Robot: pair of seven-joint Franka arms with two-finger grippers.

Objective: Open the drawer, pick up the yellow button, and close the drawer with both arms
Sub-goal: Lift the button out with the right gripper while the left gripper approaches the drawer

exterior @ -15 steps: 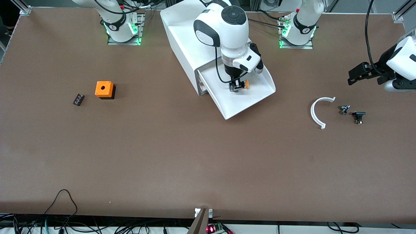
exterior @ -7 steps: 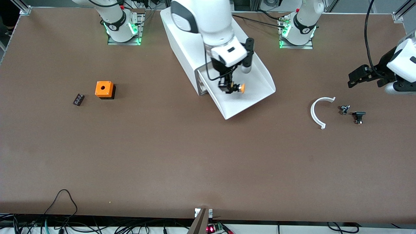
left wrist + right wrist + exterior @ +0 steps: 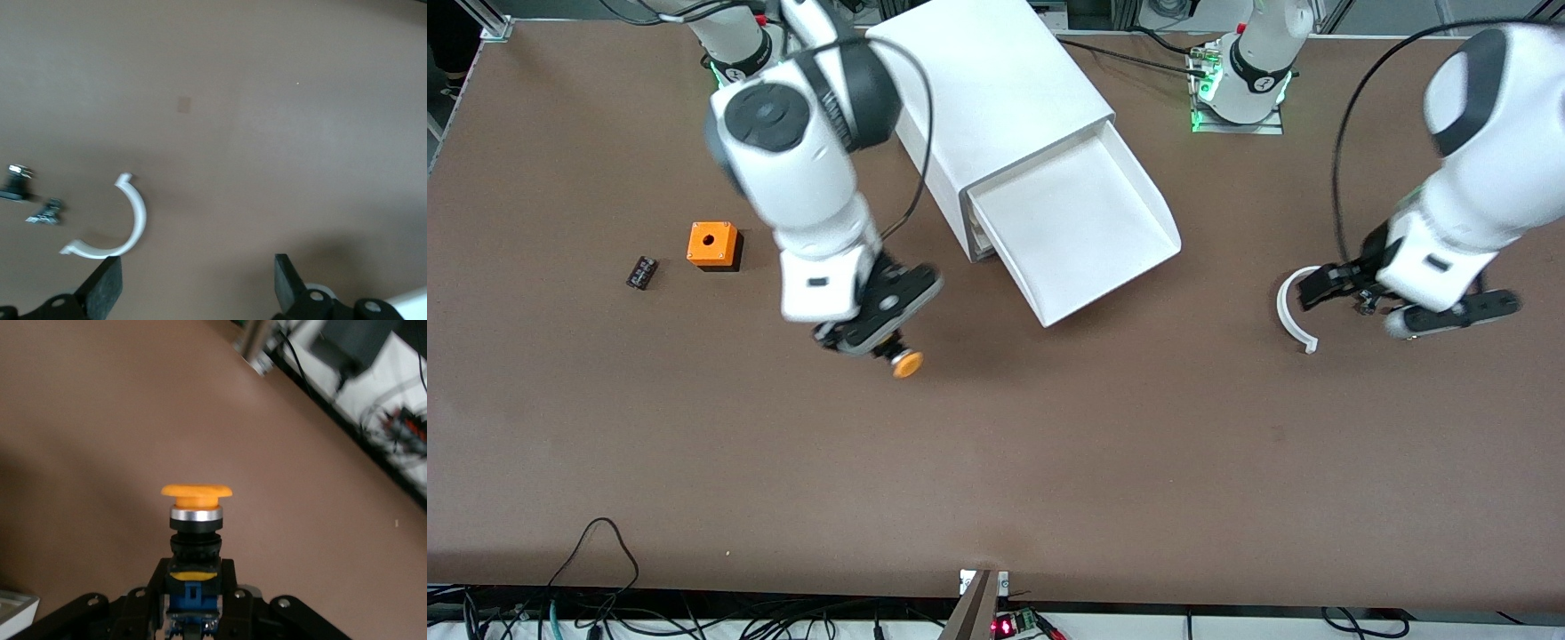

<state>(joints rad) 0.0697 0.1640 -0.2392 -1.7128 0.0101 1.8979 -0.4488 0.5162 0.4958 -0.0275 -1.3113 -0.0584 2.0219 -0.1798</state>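
The top drawer [image 3: 1080, 233] of the white cabinet [image 3: 996, 98] stands pulled out and shows nothing inside. My right gripper [image 3: 876, 340] is shut on the button [image 3: 907, 363], held over bare table beside the drawer, toward the right arm's end. In the right wrist view the button [image 3: 195, 520] points outward with its orange cap foremost, and the gripper [image 3: 193, 603] clamps its blue-and-black body. My left gripper [image 3: 1319, 288] is open and empty over the white arc piece, and its fingers [image 3: 107, 292] show wide apart in the left wrist view.
An orange cube with a hole [image 3: 713, 244] and a small dark ridged block [image 3: 641, 272] lie toward the right arm's end. A white arc piece [image 3: 1291, 313] lies under my left gripper, also seen in the left wrist view [image 3: 127, 230] with small dark parts [image 3: 45, 211] beside it.
My right gripper lifted the button out of the drawer and carried it toward the right arm's end and the front camera. My left arm swung in over the white arc.
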